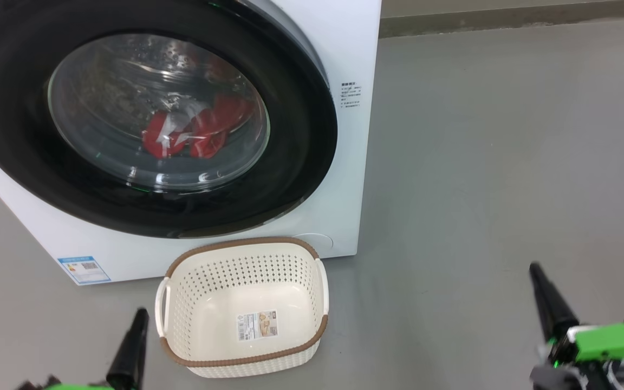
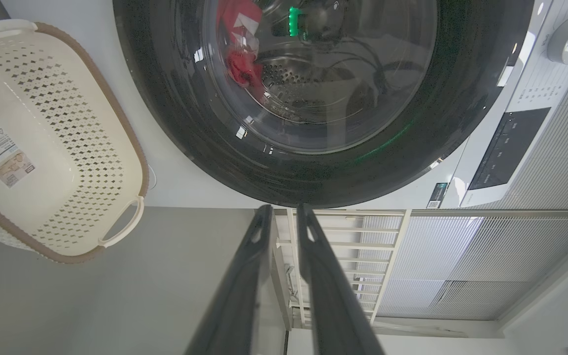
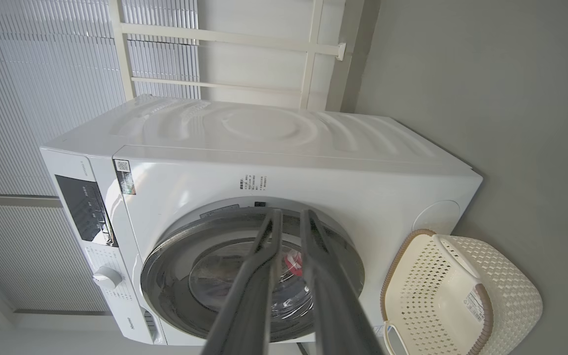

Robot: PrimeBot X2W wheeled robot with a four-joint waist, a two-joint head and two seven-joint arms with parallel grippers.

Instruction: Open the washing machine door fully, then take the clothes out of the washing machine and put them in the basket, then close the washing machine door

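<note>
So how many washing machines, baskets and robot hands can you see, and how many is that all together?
washing machine: 1
basket: 1
robot hands: 2, the left hand and the right hand
Total: 4

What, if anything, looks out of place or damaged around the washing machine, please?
Nothing stands out. The door looks shut and intact, the clothes lie inside the washing machine, and the basket stands upright on the floor in front, nothing spilled.
</note>
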